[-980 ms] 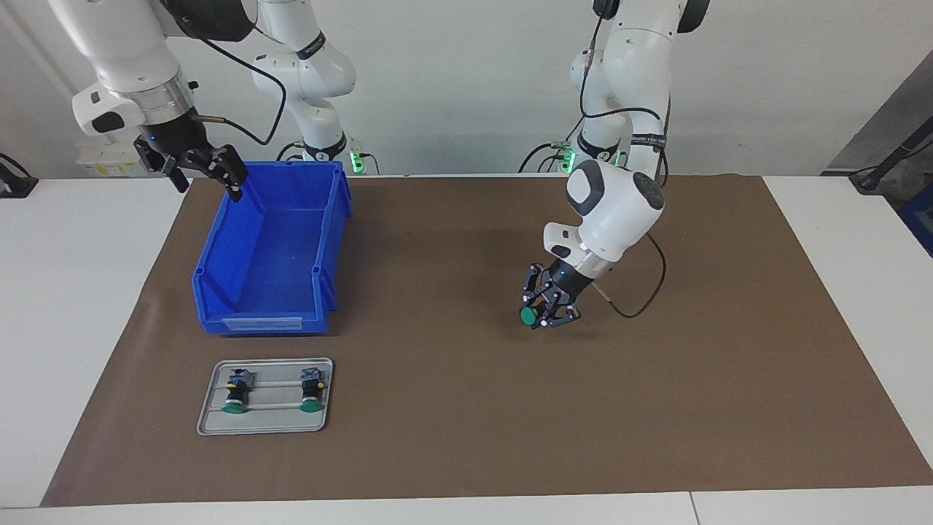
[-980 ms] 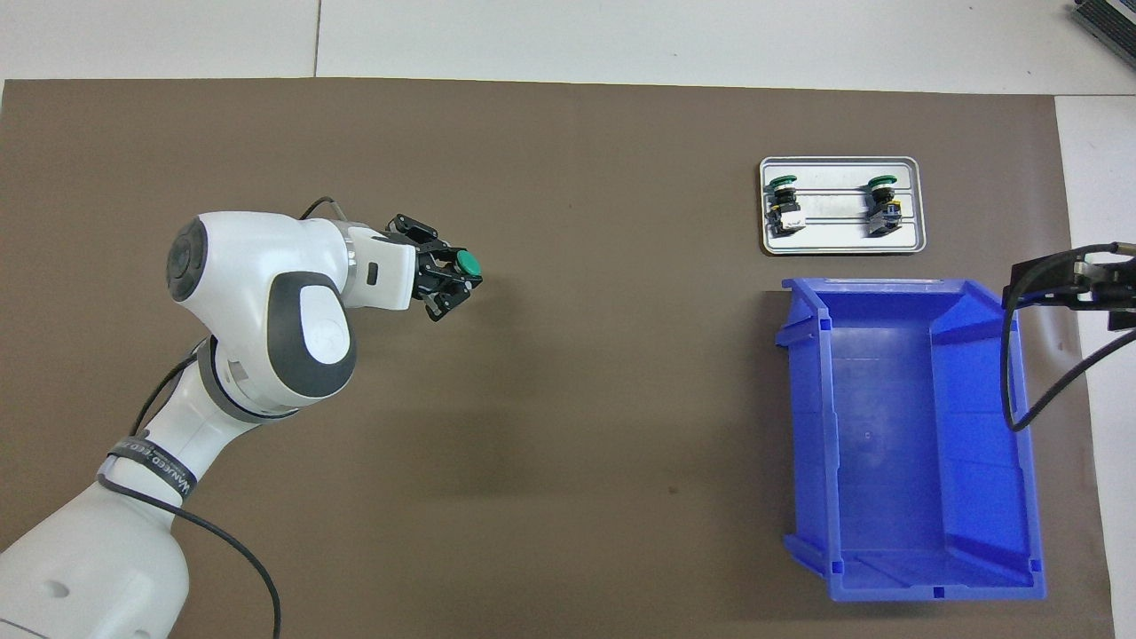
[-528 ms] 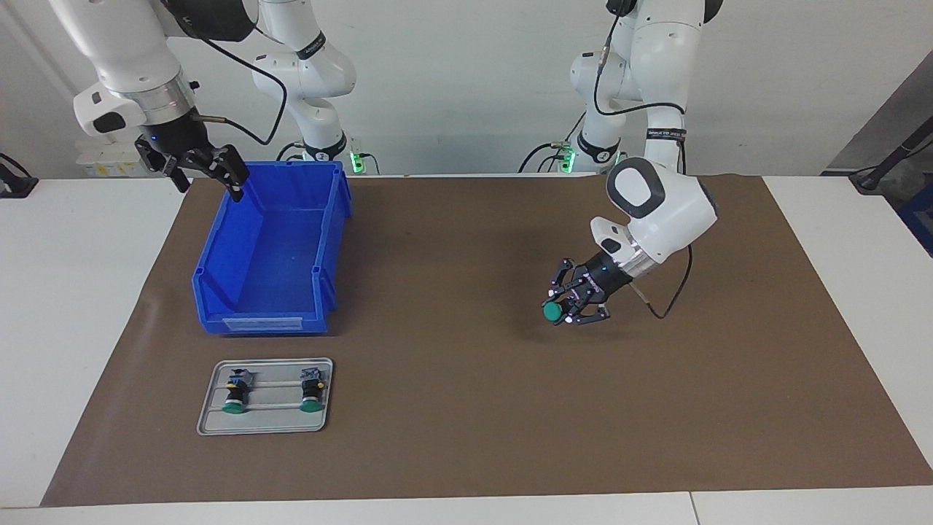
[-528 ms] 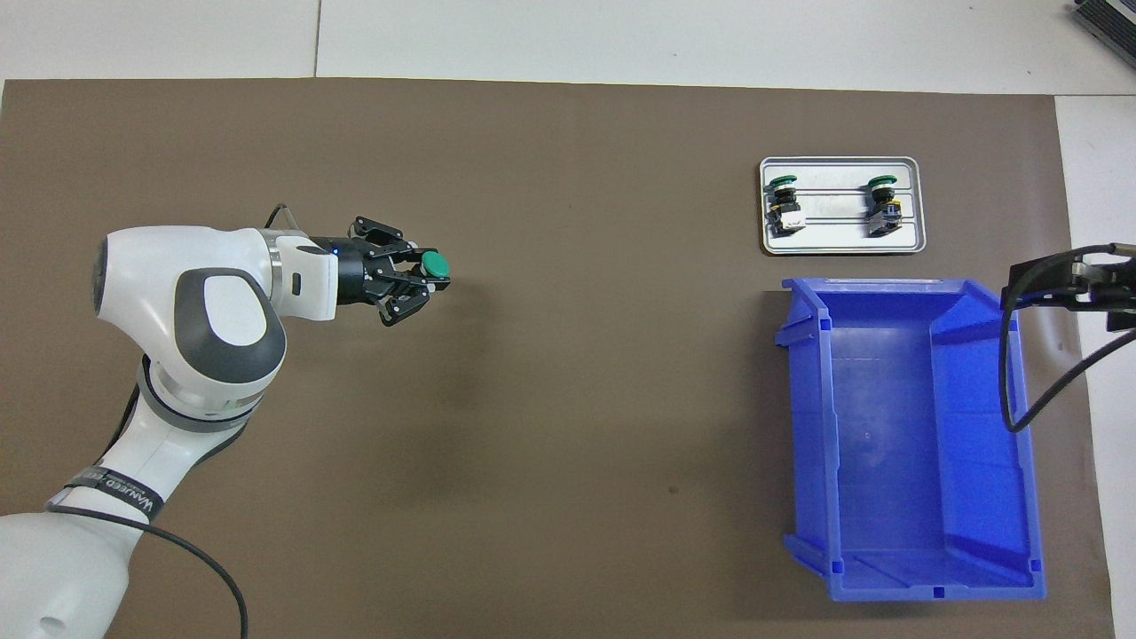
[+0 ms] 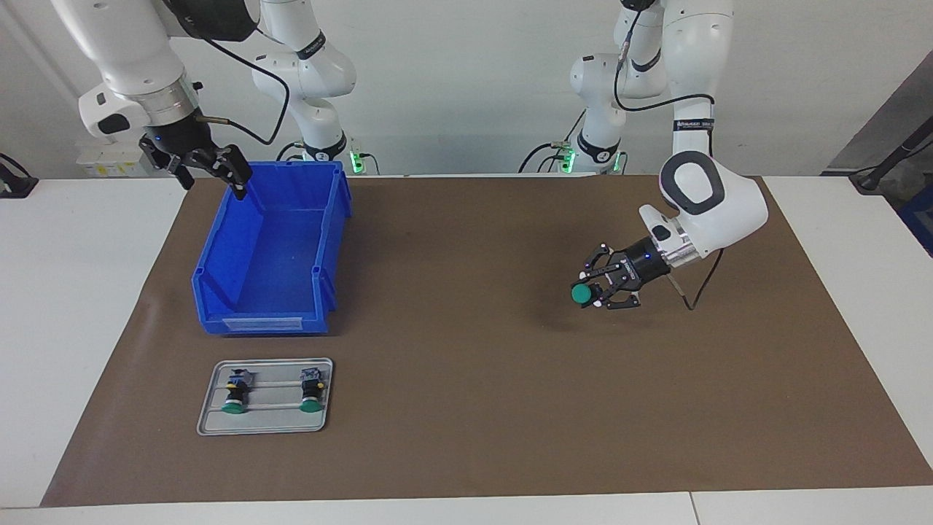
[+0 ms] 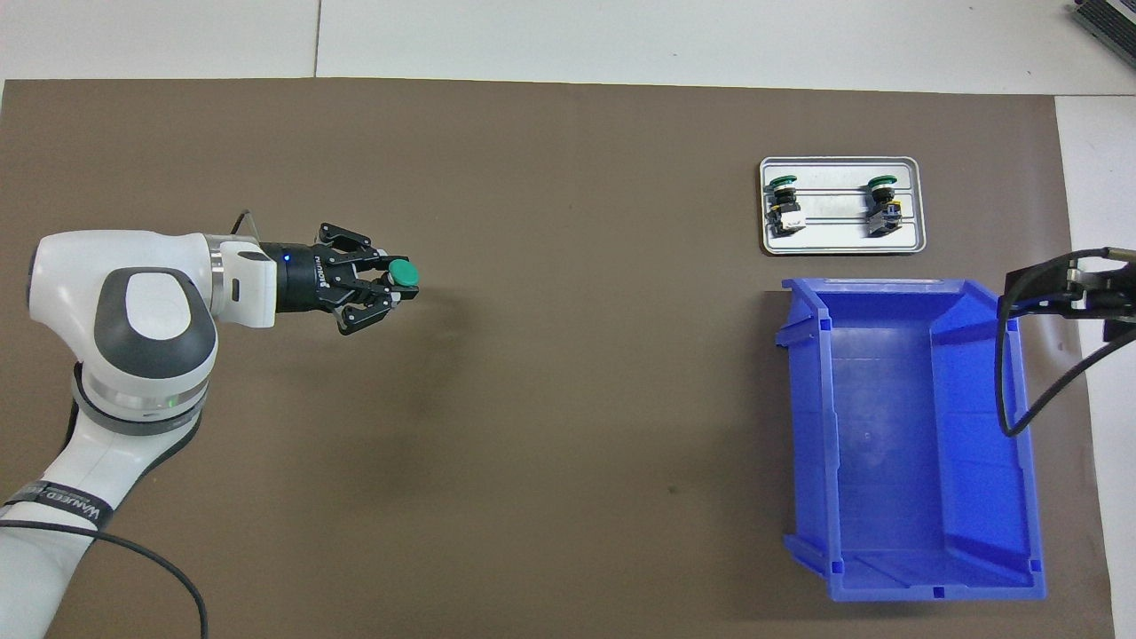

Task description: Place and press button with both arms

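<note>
Item: button (image 5: 581, 293), green cap, dark body; one unit in transit. The left gripper (image 5: 599, 290) is gripping it by the body, fingers clamped part-way on either side, cap pointing out past the fingertips toward the right arm's end of the table. Gripper and load are hanging low over the bare brown mat (image 5: 466, 408) at the left arm's end; a shadow on the mat under them is suggesting the button is not touching down, though that reading is a judgement.

Item: right gripper (image 5: 208, 164), jaws standing wide and holding nothing, waiting over the corner of the blue bin (image 5: 240, 319) that is nearest the tray.

Item: blue bin, sitting on the mat at the right arm's end, nothing showing inside it.

Item: metal tray (image 5: 211, 429), lying just beside the bin and farther from the robots. It is carrying two more buttons (image 5: 235, 394), lying on their sides, well apart from each other, caps pointing away from the robots.

Status: pickup is looking done, since one button is already in the left gripper. Placement is remaining; the button is not yet resting on any surface, and where it is meant to go is not showing. The press is also remaining, and by the task wording it is probably falling to the waiting right arm. Progress is judged as early to middle
</note>
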Action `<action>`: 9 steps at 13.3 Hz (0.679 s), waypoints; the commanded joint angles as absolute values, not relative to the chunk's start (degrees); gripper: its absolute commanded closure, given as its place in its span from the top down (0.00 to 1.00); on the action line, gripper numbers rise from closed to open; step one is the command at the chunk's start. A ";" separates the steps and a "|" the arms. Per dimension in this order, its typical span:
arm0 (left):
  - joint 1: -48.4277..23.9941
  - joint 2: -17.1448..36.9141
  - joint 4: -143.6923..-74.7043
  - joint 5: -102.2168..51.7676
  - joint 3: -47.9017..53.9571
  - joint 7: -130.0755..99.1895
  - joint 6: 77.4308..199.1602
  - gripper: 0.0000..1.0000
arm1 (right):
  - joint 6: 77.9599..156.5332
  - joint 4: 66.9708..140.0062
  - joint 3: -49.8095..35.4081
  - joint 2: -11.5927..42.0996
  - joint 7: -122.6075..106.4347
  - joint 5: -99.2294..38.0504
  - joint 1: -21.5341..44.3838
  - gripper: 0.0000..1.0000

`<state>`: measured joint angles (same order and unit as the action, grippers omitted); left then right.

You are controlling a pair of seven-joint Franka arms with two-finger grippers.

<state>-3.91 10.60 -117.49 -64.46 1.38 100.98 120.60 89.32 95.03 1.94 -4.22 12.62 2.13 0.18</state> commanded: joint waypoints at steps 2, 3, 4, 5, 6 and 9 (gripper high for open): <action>1.92 7.04 -121.54 -66.09 1.58 106.08 114.10 0.00 | 88.86 95.36 0.10 -5.27 13.71 2.20 0.18 1.00; 2.98 6.34 -122.42 -66.09 1.50 107.13 112.86 0.00 | 88.94 95.19 -0.43 -5.36 13.62 2.28 0.09 1.00; 3.51 5.89 -123.56 -66.09 1.49 108.10 112.59 0.00 | 89.12 95.19 -0.44 -5.36 13.62 2.29 0.09 1.00; 3.52 5.54 -124.36 -66.18 1.49 108.54 112.50 0.00 | 89.38 95.19 -0.44 -5.36 13.62 2.29 0.09 1.00; 3.60 5.19 -124.71 -66.18 1.49 108.63 111.98 0.00 | 89.65 95.19 -0.44 -5.36 13.62 2.29 0.09 1.00; 5.71 4.40 -126.65 -66.18 1.41 109.07 111.62 0.00 | 89.39 95.89 -0.35 -5.80 13.71 2.20 -0.35 1.00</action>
